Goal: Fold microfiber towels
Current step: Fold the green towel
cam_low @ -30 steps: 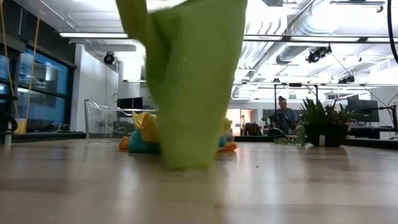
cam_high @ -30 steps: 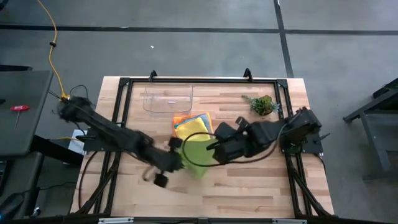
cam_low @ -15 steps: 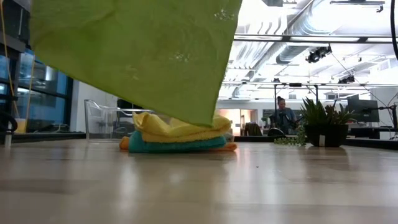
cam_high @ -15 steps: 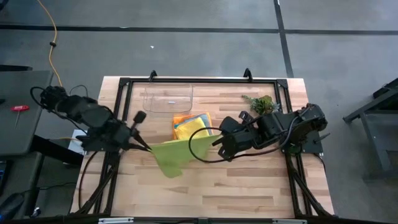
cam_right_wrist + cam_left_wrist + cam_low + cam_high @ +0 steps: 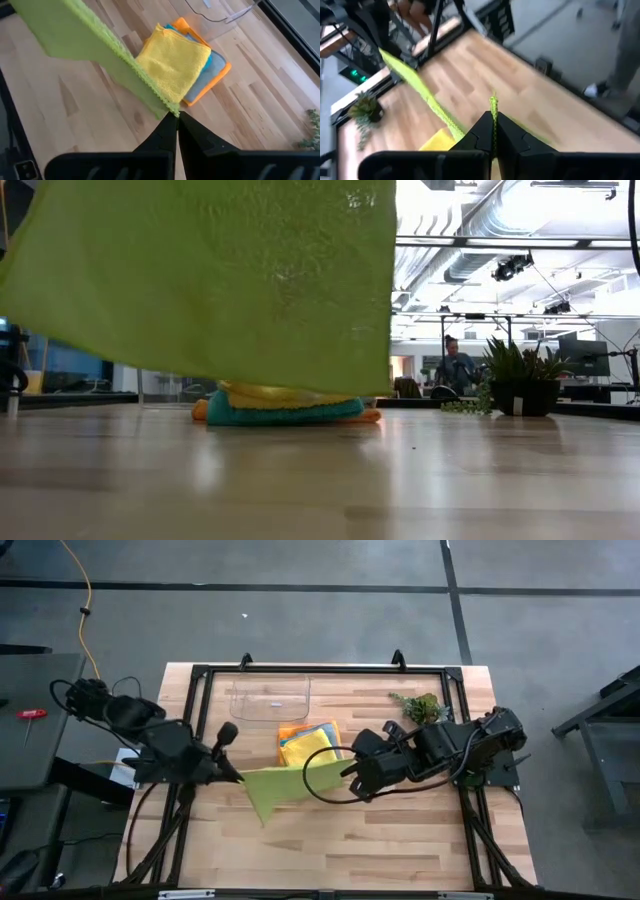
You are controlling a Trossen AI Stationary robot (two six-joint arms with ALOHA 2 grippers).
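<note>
Both arms hold the lime-green microfiber towel (image 5: pixel 283 787) stretched above mid-table, left gripper (image 5: pixel 238 778) and right gripper (image 5: pixel 340 769) each clenched on a corner, ready, I reckon, to lay flat for folding.

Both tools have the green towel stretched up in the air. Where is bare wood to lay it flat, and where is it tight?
Bare table runs along the near edge, below the lime green towel held between left tool and right tool. The far side is crowded: clear tray, towel stack, plant sprig.
</note>
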